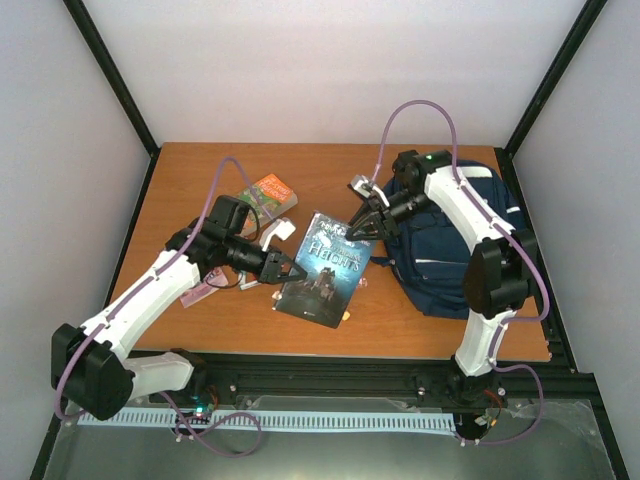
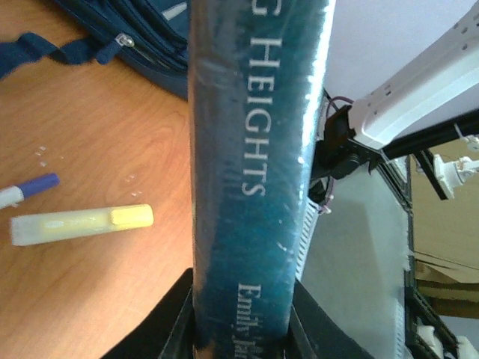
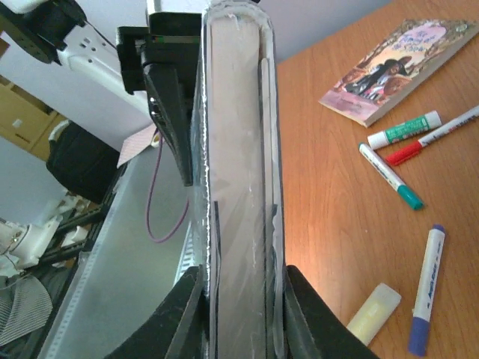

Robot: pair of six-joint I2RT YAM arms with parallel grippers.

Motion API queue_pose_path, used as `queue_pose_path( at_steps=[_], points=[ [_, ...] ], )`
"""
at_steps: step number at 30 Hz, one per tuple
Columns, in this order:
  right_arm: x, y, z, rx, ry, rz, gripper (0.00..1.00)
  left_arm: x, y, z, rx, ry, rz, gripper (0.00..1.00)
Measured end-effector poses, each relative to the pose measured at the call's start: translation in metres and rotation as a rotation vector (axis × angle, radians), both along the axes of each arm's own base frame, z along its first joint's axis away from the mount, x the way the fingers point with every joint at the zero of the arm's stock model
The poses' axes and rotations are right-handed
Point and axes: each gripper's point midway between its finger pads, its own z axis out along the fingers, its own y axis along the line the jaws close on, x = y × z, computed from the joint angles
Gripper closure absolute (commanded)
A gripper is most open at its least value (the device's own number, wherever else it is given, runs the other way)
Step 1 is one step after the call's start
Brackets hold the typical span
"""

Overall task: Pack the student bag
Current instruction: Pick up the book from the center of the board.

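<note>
our left gripper [image 1: 292, 270] is shut on the left side of the book [image 1: 330, 278], and our right gripper [image 1: 358, 226] is shut on its far corner, so both pinch one book between them. the bag [image 1: 450, 255] lies on the right side of the table [image 1: 400, 335], just beside the book and partly under our right arm. we think the step now is to carry the book over to the bag. to do it well, we should move both arms together at the same speed, so the book does not bend or twist. we should let one gripper go only when the bag takes the weight. our right arm covers the top of the bag, so we cannot tell if its zip is open. the first word on the book's spine is cut off in the left wrist view.
</note>
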Motion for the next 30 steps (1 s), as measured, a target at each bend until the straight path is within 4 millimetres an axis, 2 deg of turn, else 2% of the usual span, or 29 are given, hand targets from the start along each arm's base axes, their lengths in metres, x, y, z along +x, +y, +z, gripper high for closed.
queue_pose_path(
  at_steps=[2, 5, 13, 21, 26, 30],
  points=[
    [-0.001, 0.0, 0.003, 0.012, 0.047, -0.009, 0.94, 0.003, 0.002, -0.002, 0.007, -0.027, 0.0, 0.59],
    [0.0, 0.0, 0.002, 0.01, 0.079, -0.014, 0.97, 0.011, 0.003, -0.004, 0.021, -0.043, 0.024, 0.53],
    [0.021, -0.006, 0.003, 0.025, 0.114, -0.059, 0.97, 0.024, -0.002, -0.002, -0.003, -0.111, 0.042, 0.52],
    [0.043, -0.029, 0.017, 0.052, 0.153, -0.153, 0.97, 0.027, -0.004, 0.0, -0.05, -0.121, 0.053, 0.55],
    [0.049, -0.036, 0.021, 0.076, 0.187, -0.184, 0.97, 0.024, -0.006, 0.0, -0.08, -0.078, 0.053, 0.61],
    [0.05, -0.035, 0.022, 0.089, 0.218, -0.19, 0.97, 0.02, -0.008, 0.001, -0.093, -0.04, 0.041, 0.63]
  ],
)
